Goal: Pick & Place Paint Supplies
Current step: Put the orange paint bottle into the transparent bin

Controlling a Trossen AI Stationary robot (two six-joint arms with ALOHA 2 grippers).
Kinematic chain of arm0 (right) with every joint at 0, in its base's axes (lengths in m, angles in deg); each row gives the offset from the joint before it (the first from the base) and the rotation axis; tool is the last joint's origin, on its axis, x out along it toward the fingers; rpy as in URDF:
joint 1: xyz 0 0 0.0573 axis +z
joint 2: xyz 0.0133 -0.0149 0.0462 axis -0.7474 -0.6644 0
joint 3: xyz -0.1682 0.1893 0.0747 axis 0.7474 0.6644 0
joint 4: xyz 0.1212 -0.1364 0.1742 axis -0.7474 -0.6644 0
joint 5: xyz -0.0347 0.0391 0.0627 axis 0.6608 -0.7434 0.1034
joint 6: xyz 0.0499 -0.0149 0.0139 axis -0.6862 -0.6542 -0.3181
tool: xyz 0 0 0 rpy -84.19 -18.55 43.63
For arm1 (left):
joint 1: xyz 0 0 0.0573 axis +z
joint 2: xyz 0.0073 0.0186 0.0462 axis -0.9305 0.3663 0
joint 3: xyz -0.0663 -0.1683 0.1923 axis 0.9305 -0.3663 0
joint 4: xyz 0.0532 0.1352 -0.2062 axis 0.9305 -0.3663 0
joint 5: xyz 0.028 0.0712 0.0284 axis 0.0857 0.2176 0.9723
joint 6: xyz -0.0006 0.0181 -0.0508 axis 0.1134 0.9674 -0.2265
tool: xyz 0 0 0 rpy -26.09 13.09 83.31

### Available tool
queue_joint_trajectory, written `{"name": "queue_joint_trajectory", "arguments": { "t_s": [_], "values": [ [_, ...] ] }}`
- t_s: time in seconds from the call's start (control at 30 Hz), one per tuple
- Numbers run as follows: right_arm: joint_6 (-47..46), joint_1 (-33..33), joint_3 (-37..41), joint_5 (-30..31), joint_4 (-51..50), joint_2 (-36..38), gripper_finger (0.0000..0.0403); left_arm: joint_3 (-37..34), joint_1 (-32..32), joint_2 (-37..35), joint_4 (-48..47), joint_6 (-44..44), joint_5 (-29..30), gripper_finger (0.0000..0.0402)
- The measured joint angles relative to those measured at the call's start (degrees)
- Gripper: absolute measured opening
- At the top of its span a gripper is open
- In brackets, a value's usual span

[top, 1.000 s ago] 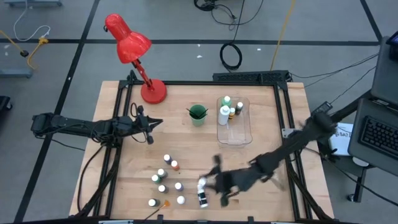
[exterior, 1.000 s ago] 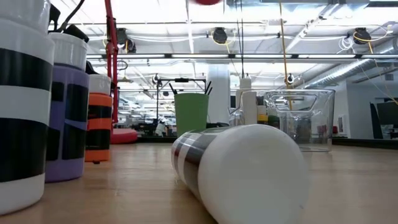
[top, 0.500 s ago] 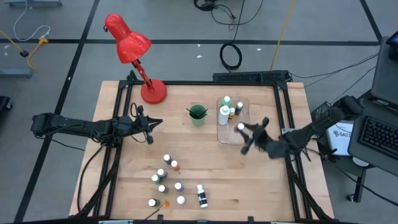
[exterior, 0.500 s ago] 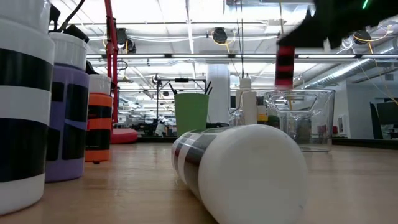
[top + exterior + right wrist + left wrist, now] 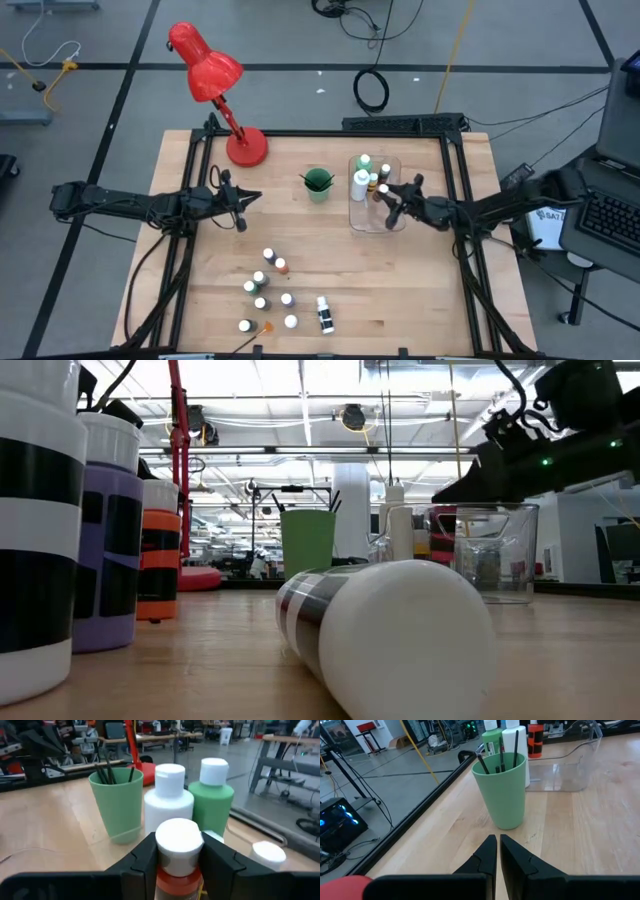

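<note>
My right gripper (image 5: pixel 386 196) reaches over the clear bin (image 5: pixel 392 222) from the table's right side, shut on a small red-bodied, white-capped paint bottle (image 5: pixel 178 840). In the low view the red bottle (image 5: pixel 443 530) shows behind the bin wall (image 5: pixel 500 550). A tall white bottle (image 5: pixel 169 795) and a tall green one (image 5: pixel 212 795) stand in the bin. Several small bottles (image 5: pixel 265 290) stand near the near edge, and one (image 5: pixel 325 315) lies on its side. Dark brushes stand in the green cup (image 5: pixel 318 183). My left gripper (image 5: pixel 240 205) is shut and hovers left of the cup. My right gripper pinches the small bottle just below and beside its white cap (image 5: pixel 178 832), with one finger (image 5: pixel 142 855) on each side. The fingers come nearly level from the table's right side. The bottle stays upright inside the bin; whether its base touches the bin floor, I cannot tell.
A red desk lamp (image 5: pixel 215 80) stands at the far left corner. In the low view the lying bottle (image 5: pixel 390 630) fills the foreground, with standing bottles (image 5: pixel 105 530) to its left. Bare wood lies between the bin and the bottle cluster.
My right gripper moved from beside the lying bottle at the near edge, carrying the red bottle. It swung toward the far right, passed above the bin, and has come down so the bottle sits within the bin walls. The left arm stayed still.
</note>
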Motion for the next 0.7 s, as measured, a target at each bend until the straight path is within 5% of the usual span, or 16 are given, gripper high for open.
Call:
{"name": "queue_joint_trajectory", "arguments": {
  "t_s": [0.7],
  "values": [
    [-1.6,-8.6,-6.0,0.7,9.8,-24.7,0.0106,0.0,0.0,0.0,1.0,0.2,0.0,0.0026]
  ]
}}
